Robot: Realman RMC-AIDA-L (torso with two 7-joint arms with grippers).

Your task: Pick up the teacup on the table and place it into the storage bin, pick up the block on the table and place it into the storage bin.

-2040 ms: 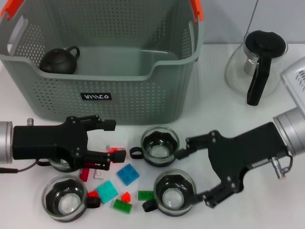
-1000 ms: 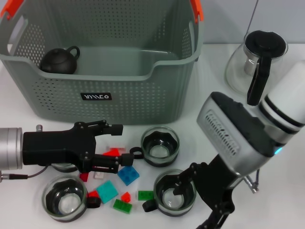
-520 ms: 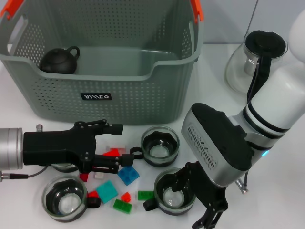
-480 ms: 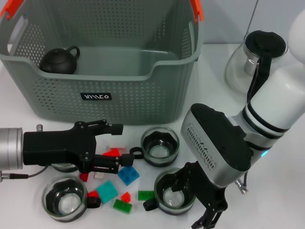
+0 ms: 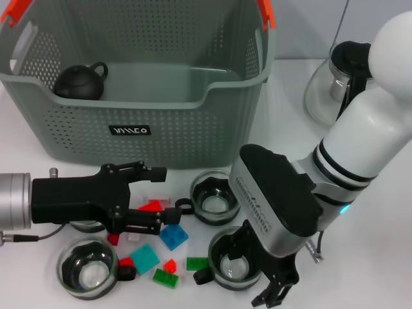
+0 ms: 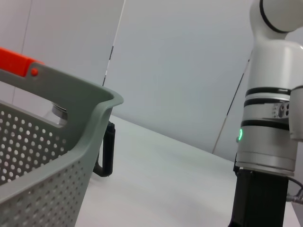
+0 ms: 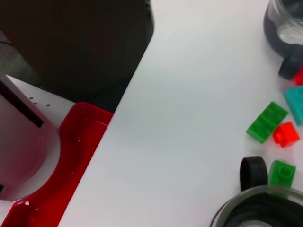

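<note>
Two seconds on, right gripper (image 5: 257, 273) has dropped spread-jawed over lower-centre teacup (image 5: 233, 261), grasp imminent; left gripper (image 5: 156, 195) stays spread above blocks (image 5: 172, 235).

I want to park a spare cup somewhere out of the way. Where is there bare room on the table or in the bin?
The storage bin floor is bare to the right of the black teapot. The table is bare right of the right gripper, below the carafe. It is crowded in front of the bin: teacups, blocks and the left gripper.
</note>
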